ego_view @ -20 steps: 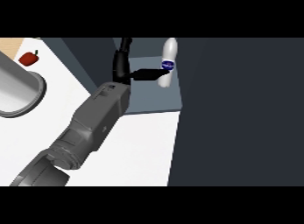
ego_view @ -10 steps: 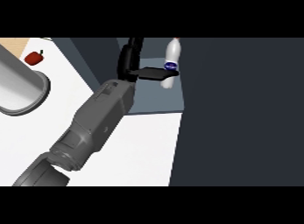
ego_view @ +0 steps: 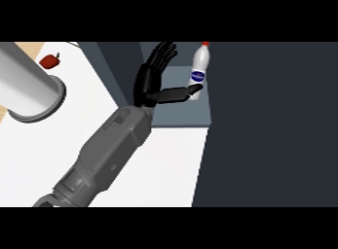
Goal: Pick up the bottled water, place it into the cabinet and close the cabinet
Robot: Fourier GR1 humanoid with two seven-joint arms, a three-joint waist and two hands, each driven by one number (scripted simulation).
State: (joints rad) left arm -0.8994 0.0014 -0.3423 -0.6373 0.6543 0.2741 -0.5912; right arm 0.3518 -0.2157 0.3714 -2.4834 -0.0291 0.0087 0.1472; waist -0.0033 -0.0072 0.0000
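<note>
Bottled water (ego_view: 199,71) stands upright on a grey-blue shelf surface (ego_view: 178,109) at the upper middle of the head view, its red cap at the top and a blue label round its middle; a wide dark panel (ego_view: 279,126) fills the whole right side, and the bottle is just beside its edge. To the left lies the white counter (ego_view: 28,160), with a strip of wood-coloured surface along its far left border. On the counter stands a large grey cylinder (ego_view: 17,82), seen from above and tilted in the view, well apart from the bottle. A small red fruit (ego_view: 50,61) with a dark stem lies near the top of the counter, beside the cylinder. One grey forearm (ego_view: 103,155) comes in from the lower edge and goes diagonally up across the counter to the shelf. Its black hand (ego_view: 153,80) is released: the fingers are straight and point upward, apart from the bottle, while the thumb reaches sideways and its tip touches the bottle's lower part. I cannot tell which arm this is.
</note>
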